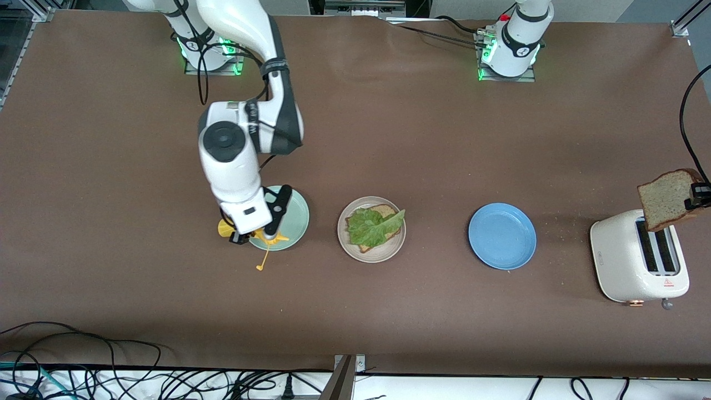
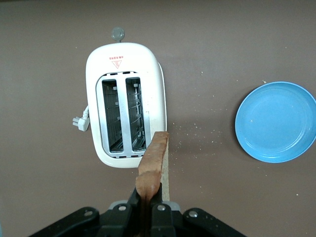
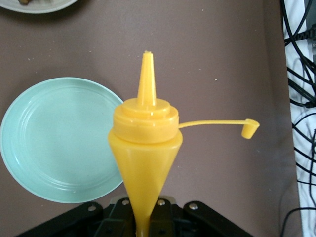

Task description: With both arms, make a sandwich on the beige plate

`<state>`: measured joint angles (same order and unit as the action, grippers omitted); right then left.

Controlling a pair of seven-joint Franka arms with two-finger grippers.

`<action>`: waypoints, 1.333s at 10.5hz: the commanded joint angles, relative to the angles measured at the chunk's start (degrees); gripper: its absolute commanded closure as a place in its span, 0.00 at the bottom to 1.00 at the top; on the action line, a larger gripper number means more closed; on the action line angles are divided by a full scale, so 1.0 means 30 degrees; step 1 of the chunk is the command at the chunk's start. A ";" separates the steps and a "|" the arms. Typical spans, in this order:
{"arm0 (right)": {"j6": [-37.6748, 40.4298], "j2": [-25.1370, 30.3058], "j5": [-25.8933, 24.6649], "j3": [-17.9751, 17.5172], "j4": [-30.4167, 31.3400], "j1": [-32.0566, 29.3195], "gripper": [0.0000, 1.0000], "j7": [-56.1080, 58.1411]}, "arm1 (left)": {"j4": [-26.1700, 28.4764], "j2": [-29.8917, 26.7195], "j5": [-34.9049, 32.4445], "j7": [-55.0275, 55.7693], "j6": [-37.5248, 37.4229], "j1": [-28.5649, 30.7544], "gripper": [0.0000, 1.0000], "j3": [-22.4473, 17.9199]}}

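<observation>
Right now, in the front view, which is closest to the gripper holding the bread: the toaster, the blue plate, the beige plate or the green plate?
From the left gripper:
1. Toaster, right below it.
2. Blue plate.
3. Beige plate, mid-table.
4. Mint-green plate, at the right arm's end.

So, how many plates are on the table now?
3. The mint-green plate lies toward the right arm's end, under the right gripper. The beige plate is in the middle, with bread and lettuce. The blue plate lies beside it, toward the toaster.
</observation>
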<state>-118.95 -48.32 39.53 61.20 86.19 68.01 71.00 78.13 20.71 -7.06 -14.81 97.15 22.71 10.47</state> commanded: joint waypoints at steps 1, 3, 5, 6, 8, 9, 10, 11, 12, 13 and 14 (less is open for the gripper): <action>0.1878 0.0461 0.3619 -0.0040 -0.0018 -0.1977 1.00 0.2833 | 0.0148 -0.0223 0.0360 0.0072 -0.0155 0.0018 1.00 -0.0033; 0.4481 0.0432 0.7460 -0.0069 0.0302 -0.4144 1.00 0.6346 | 0.0148 -0.0223 0.0360 0.0101 -0.0155 0.0018 1.00 -0.0033; 0.7847 0.0315 1.1063 -0.0360 0.1031 -0.6634 1.00 0.9312 | 0.0148 -0.0223 0.0360 0.0101 -0.0155 0.0018 1.00 -0.0033; 0.9430 0.0140 1.3139 -0.0942 0.1587 -0.7835 1.00 0.9584 | 0.0148 -0.0223 0.0360 0.0101 -0.0155 0.0018 1.00 -0.0033; 1.0587 -0.0095 1.4125 -0.2520 0.1652 -1.0090 1.00 1.1655 | 0.0148 -0.0194 0.0360 0.0101 -0.0155 0.0018 1.00 -0.0033; 1.1082 -0.0067 1.4533 -0.4125 0.1652 -1.1553 1.00 1.2247 | 0.0148 -0.0194 0.0360 0.0101 -0.0155 0.0018 1.00 -0.0033; 1.2015 -0.0124 1.5030 -0.5766 0.1623 -1.3250 1.00 1.3239 | 0.0148 -0.0194 0.0360 0.0101 -0.0155 0.0018 1.00 -0.0033; 1.2488 -0.0270 1.5180 -0.7464 0.1622 -1.4891 1.00 1.4148 | 0.0148 -0.0194 0.0360 0.0101 -0.0155 -0.0011 1.00 -0.0033; 1.2609 -0.0330 1.5153 -0.8902 0.1651 -1.6183 1.00 1.5433 | 0.0148 -0.0194 0.0360 0.0101 -0.0155 -0.0012 1.00 -0.0033; 1.2871 -0.0562 1.5124 -0.9613 0.1623 -1.7038 1.00 1.6490 | 0.0148 -0.0194 0.0360 0.0101 -0.0155 -0.0012 1.00 -0.0033; 1.3396 -0.0855 1.5123 -0.9765 0.1622 -1.7307 1.00 1.7110 | 0.0148 -0.0194 0.0360 0.0101 -0.0155 -0.0012 1.00 -0.0033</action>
<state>-81.67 -50.50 83.56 33.61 91.42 18.32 119.16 78.22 20.79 -7.06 -14.80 97.11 22.69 10.49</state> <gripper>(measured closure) 0.943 0.903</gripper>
